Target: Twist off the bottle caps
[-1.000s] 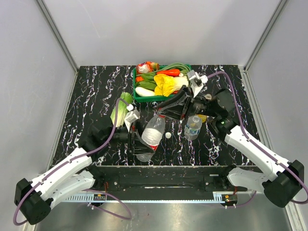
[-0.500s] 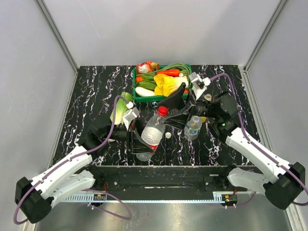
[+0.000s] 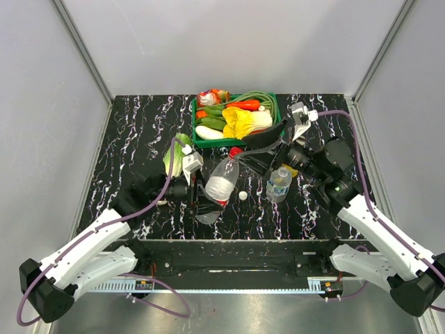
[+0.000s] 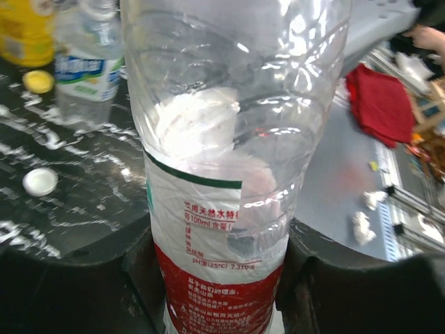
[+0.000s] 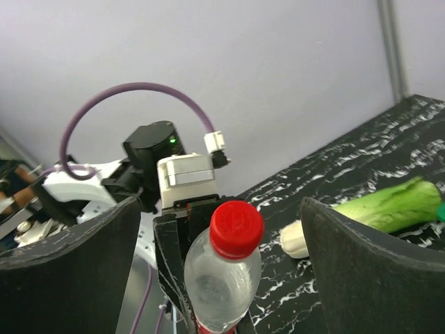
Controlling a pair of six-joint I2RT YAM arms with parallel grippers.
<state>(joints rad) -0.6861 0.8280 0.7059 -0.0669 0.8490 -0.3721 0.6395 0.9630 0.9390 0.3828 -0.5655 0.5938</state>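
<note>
My left gripper is shut on the lower body of a clear bottle with a red and white label, holding it tilted off the table. Its red cap sits on the neck. My right gripper is open, its fingers standing wide on either side of the red cap without touching it. A loose white cap lies on the table. A loose yellow cap lies farther back.
A small uncapped bottle with a blue label stands by a yellow bottle. A green basket of vegetables is at the back. A green cabbage lies left of it.
My right gripper was shut around the red cap, then opened and stayed at the cap. The left gripper kept its hold and moved the bottle slightly toward the back.
</note>
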